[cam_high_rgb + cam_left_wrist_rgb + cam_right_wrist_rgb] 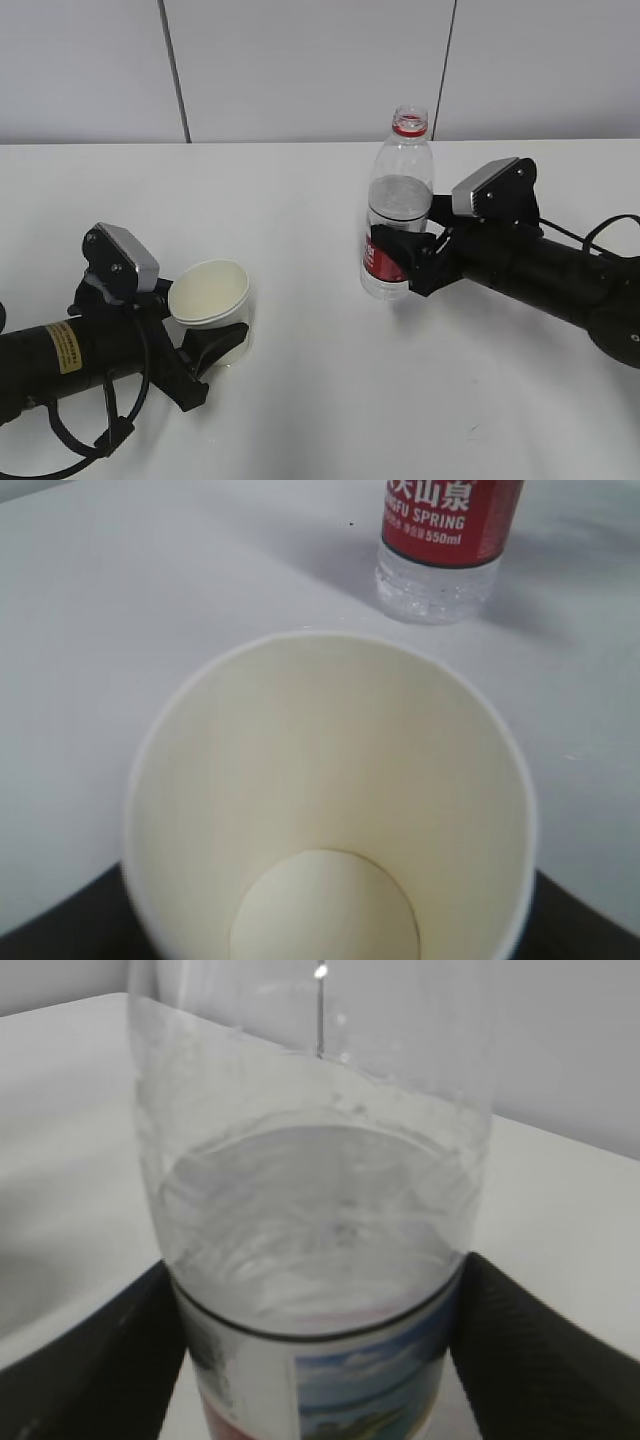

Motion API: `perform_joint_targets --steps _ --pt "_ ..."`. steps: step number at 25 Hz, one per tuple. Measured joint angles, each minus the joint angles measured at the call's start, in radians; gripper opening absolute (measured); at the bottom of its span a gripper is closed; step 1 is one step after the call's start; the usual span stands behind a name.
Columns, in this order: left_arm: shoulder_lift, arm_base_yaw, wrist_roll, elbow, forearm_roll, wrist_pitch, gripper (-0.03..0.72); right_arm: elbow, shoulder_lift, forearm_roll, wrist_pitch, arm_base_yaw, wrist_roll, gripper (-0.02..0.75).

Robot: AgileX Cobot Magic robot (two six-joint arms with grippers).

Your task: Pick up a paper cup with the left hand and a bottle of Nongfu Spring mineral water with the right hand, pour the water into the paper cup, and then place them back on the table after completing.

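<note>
Both arms lie low over the white surface (300, 400), 1 on each side. My left tool (205, 345) is clamped on the paper cup (210, 300): black fingers (215, 347) sit against the cup's lower wall on either side, and the cup leans a little toward the arm with its mouth open upward. From the exterior view I cannot tell whether its base touches the surface or hangs just above. The left wrist view looks straight into the cup (330, 800); the cream interior and round bottom look dry, with no liquid visible. The left arm carries a yellow sticker (65, 347) on its forearm and a grey camera block (122, 258) above the wrist. My right tool (400, 258) is clamped on the bottle (400, 195) at the level of the red label (378, 262), 1 black finger (395, 243) wrapping the front. The bottle stands upright, uncapped, with a red ring (409, 128) at its neck. Its base is at or very near the surface; contact cannot be confirmed. In the right wrist view the water (310, 1230) fills the bottle (310, 1160) to about the shoulder above the label, with the 2 fingers (90, 1360) pressing the sides. In the left wrist view the bottle's base (435, 585) and red label (450, 520) appear beyond the cup rim. Cup and bottle are well apart, cup on the left, bottle right of centre.
</note>
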Motion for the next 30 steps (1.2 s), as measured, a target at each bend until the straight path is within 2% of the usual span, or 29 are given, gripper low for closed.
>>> perform_joint_targets --steps 6,12,15,22,25,30 --pt "0.000 0.000 0.000 0.000 0.000 0.000 0.451 -0.022 0.000 -0.002 0.007 0.000 0.000 0.565" --pt "0.000 0.000 0.000 0.000 0.000 0.000 0.451 -0.022 0.002 -0.001 0.007 0.000 0.000 0.394" --pt "0.000 0.000 0.000 0.000 0.000 -0.012 0.451 -0.022 0.002 -0.001 0.007 0.000 0.000 0.347" --pt "0.000 0.000 -0.017 0.000 0.004 -0.041 0.439 -0.022 0.002 -0.001 0.005 0.000 0.000 0.333" --pt "-0.008 0.000 -0.049 0.000 0.059 -0.037 0.438 -0.022 -0.015 -0.015 0.032 0.000 0.000 0.332" --pt "-0.090 0.000 -0.118 0.000 0.134 0.040 0.437 -0.022 -0.108 -0.042 0.160 0.000 -0.020 0.332"
